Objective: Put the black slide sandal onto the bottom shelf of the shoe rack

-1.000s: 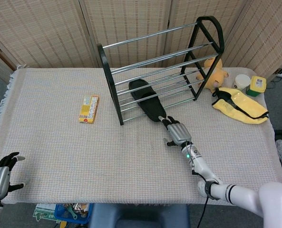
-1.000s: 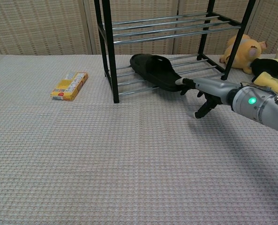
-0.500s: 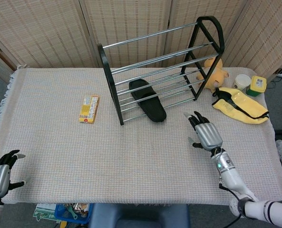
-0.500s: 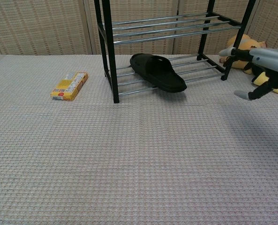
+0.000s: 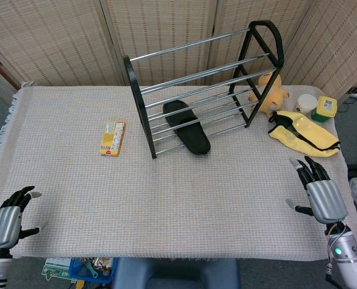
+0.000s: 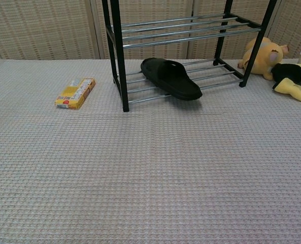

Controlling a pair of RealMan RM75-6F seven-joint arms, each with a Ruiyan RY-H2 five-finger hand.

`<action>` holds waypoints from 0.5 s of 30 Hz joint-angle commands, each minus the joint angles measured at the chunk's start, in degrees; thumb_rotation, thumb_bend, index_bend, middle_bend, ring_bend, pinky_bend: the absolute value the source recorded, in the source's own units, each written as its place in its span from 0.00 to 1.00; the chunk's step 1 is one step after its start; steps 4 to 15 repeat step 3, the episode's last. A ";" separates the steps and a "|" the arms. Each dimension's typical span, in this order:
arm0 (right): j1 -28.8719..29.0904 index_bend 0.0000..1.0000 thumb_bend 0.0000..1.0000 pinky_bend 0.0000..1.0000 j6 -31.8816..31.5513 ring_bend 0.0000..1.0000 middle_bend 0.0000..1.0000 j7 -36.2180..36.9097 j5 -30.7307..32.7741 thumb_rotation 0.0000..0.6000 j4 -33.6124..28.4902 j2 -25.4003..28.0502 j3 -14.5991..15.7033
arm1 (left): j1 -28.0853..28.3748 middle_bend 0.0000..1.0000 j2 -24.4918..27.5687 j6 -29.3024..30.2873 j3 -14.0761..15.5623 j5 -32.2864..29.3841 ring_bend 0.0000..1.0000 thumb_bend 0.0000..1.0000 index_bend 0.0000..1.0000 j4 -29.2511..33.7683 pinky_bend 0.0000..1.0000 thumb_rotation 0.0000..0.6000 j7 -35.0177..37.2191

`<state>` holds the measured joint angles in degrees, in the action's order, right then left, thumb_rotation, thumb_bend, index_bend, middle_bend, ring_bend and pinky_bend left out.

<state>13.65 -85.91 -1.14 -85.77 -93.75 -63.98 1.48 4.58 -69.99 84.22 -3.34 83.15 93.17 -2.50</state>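
Note:
The black slide sandal (image 5: 187, 127) (image 6: 171, 78) lies on the bottom rails of the black and chrome shoe rack (image 5: 206, 84) (image 6: 176, 30), its heel end sticking out over the front rail. My right hand (image 5: 320, 193) hovers open at the table's front right edge, far from the sandal. At the front left corner my left hand (image 5: 8, 218) is open too, fingers apart and holding nothing. Neither hand shows in the chest view.
A yellow snack box (image 5: 112, 137) (image 6: 75, 93) lies left of the rack. Right of the rack sit a yellow plush toy (image 5: 268, 94) (image 6: 263, 55), a yellow and black cloth (image 5: 303, 133) (image 6: 294, 80), a white cup (image 5: 306, 104) and a green-lidded jar (image 5: 325, 109).
My right hand let go of the sandal's heel end and drew back to the front right edge, leaving the chest view. The sandal stays on the bottom rails. The left hand shifted slightly.

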 commanded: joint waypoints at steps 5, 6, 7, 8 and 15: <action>-4.38 0.00 0.15 0.09 -4.51 0.00 0.11 0.35 -2.94 1.00 0.77 0.68 1.92 | 0.28 0.20 -0.26 0.32 0.23 0.93 0.20 0.17 0.31 1.11 0.31 1.00 -0.99; -4.38 0.00 0.15 0.09 -4.51 0.00 0.11 0.35 -2.94 1.00 0.77 0.68 1.92 | 0.28 0.20 -0.26 0.32 0.23 0.93 0.20 0.17 0.31 1.11 0.31 1.00 -0.99; -4.38 0.00 0.15 0.09 -4.51 0.00 0.11 0.35 -2.94 1.00 0.77 0.68 1.92 | 0.28 0.20 -0.26 0.32 0.23 0.93 0.20 0.17 0.31 1.11 0.31 1.00 -0.99; -4.38 0.00 0.15 0.09 -4.51 0.00 0.11 0.35 -2.94 1.00 0.77 0.68 1.92 | 0.28 0.20 -0.26 0.32 0.23 0.93 0.20 0.17 0.31 1.11 0.31 1.00 -0.99; -4.38 0.00 0.15 0.09 -4.51 0.00 0.11 0.35 -2.94 1.00 0.77 0.68 1.92 | 0.28 0.20 -0.26 0.32 0.23 0.93 0.20 0.17 0.31 1.11 0.31 1.00 -0.99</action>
